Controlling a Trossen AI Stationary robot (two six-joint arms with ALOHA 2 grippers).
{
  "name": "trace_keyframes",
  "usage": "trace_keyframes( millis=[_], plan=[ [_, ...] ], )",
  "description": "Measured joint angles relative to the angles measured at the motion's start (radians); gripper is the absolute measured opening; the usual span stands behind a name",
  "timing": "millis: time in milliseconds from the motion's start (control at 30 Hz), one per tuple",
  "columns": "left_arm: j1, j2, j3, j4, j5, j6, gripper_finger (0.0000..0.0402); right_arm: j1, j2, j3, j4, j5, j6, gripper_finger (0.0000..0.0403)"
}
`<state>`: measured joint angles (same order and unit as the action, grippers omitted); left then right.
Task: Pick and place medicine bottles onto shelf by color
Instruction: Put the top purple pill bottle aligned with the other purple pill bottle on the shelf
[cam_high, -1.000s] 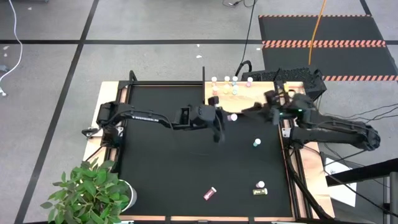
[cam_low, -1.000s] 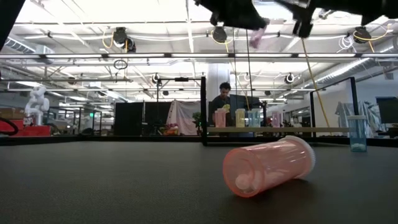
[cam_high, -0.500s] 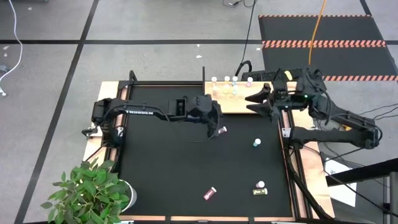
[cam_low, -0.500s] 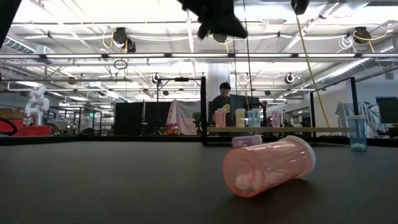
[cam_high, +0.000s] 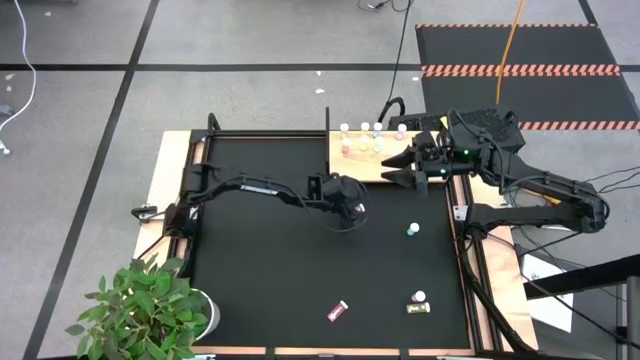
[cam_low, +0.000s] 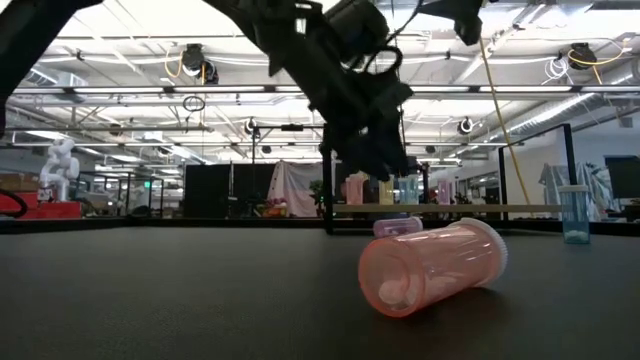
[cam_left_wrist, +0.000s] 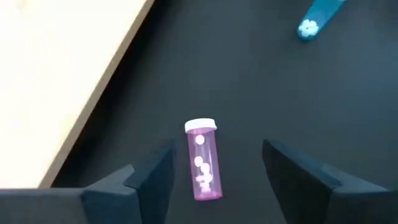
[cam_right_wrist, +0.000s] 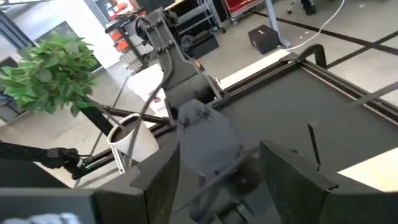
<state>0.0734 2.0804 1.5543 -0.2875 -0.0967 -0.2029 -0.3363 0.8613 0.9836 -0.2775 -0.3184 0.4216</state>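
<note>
A purple medicine bottle (cam_left_wrist: 204, 163) with a white cap lies on its side on the black mat (cam_high: 260, 260), just in front of the shelf (cam_high: 372, 165). My left gripper (cam_left_wrist: 214, 177) is low over it and open, one finger on each side, not touching. Several bottles (cam_high: 365, 130) stand upright along the shelf's far edge. My right gripper (cam_high: 393, 170) hovers open over the shelf's right part, pointing toward the left arm, with nothing between its fingers. In the low view the purple bottle (cam_low: 397, 227) lies behind a pink one (cam_low: 430, 265).
A teal bottle (cam_high: 412, 230) stands on the mat to the right of the left gripper. Near the front edge lie a red-pink bottle (cam_high: 338, 311) and a yellow-green one (cam_high: 418, 308), with a white-capped one (cam_high: 418, 296) beside it. A potted plant (cam_high: 150, 310) stands at the front left corner.
The purple bottle, up in the air between the two grippers a second ago, has fallen onto the mat and lies on its side. My left gripper has come down over it. My right gripper is still over the shelf.
</note>
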Motion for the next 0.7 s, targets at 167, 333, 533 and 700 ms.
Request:
trace_keyframes(
  millis=[167,333,533,700],
  plan=[
    [-0.003,0.058,0.001,0.005,-0.001,0.044,0.0252,0.000,-0.015,0.000,-0.024,0.000,0.008,0.0212],
    [0.001,0.090,0.001,0.017,-0.009,0.047,0.0253,0.000,-0.034,0.000,-0.034,0.000,0.011,0.0212],
    [0.002,0.148,0.000,0.049,-0.010,0.051,0.0248,0.000,-0.046,0.000,-0.045,0.001,0.011,0.0212],
    [0.007,0.157,0.001,0.053,-0.011,0.067,0.0205,0.000,-0.053,0.000,-0.052,0.001,0.011,0.0212]
  ],
)
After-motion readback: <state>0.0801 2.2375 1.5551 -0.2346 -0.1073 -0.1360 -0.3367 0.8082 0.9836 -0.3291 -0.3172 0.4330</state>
